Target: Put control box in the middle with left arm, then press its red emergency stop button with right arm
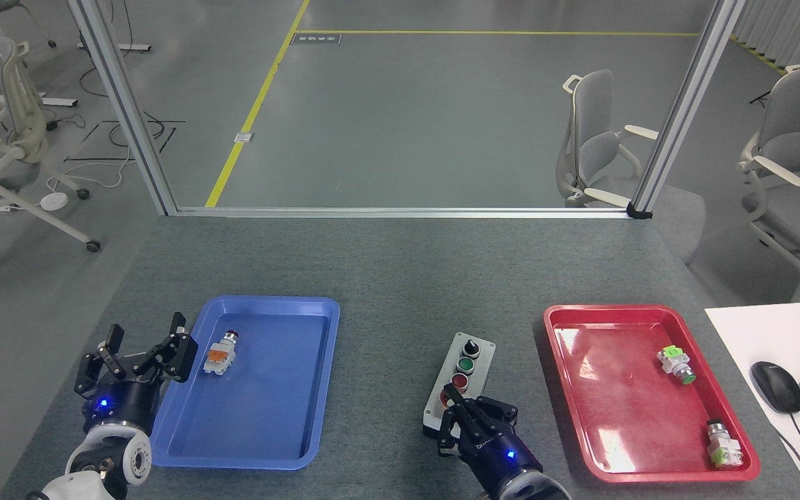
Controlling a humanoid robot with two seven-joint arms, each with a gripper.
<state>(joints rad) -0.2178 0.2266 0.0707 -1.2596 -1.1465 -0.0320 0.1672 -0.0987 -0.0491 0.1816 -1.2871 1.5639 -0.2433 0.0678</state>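
**Right gripper over the stop button**

Head view: the control box (461, 378) lies on the tabletop (400, 278) between the trays. The right gripper (457, 410), fingers drawn together, covers the red emergency stop button. The left gripper (144, 339) hangs spread and empty beside the blue tray (261, 389).

Black linkage-fingered left hand (143, 344), right hand (461, 411), blue indicator lights, white rounded wrist housings
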